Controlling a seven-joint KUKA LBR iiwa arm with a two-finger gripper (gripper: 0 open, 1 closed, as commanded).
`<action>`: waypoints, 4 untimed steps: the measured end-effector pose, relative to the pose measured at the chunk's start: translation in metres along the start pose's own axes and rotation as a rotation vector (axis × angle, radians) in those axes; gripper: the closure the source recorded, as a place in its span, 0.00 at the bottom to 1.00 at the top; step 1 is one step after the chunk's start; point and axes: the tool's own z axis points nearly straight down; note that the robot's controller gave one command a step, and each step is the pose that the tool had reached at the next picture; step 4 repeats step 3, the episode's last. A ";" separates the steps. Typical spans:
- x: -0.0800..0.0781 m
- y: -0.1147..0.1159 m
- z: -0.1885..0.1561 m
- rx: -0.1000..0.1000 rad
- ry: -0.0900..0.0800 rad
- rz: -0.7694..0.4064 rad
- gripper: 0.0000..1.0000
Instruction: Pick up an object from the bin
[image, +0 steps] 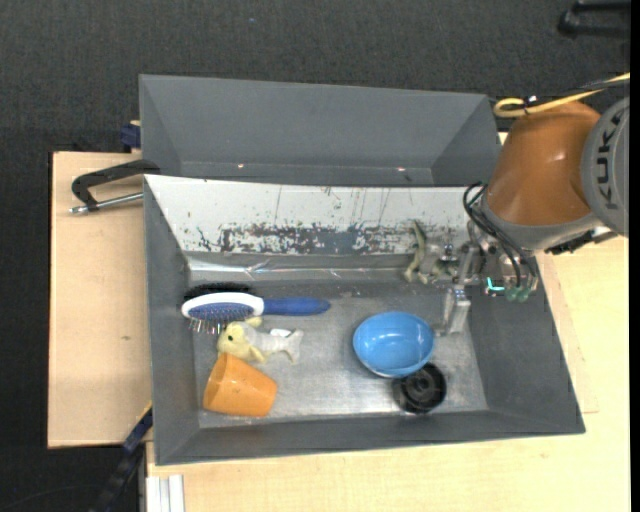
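Dark speckled floor lies beyond the pale wooden boards around the grey metal bin (300, 130). Six loose things lie on the bin's bottom, one of each kind. At the left are one white-headed brush (225, 306) with a blue handle, one small yellow toy (236, 340), one white scrap (280, 345) touching the toy, and one orange cup (240, 387) on its side. Towards the right are one blue bowl (392, 342) and one black round piece (420, 388).

The yellow toy's shape is hard to make out, and the bowl's near rim partly covers the black piece. The tool (455, 318) hangs just beside the bowl's far right rim. Cables and brackets clutter it, so I cannot tell whether it is released or clenched, but a greenish-beige toy figure seems to be in its grasp.
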 end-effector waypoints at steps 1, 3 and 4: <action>0.022 0.072 0.076 -0.001 -0.007 -0.466 0.00; 0.020 0.060 -0.081 0.008 -0.019 -0.728 1.00; 0.020 0.060 -0.081 0.008 -0.019 -0.728 1.00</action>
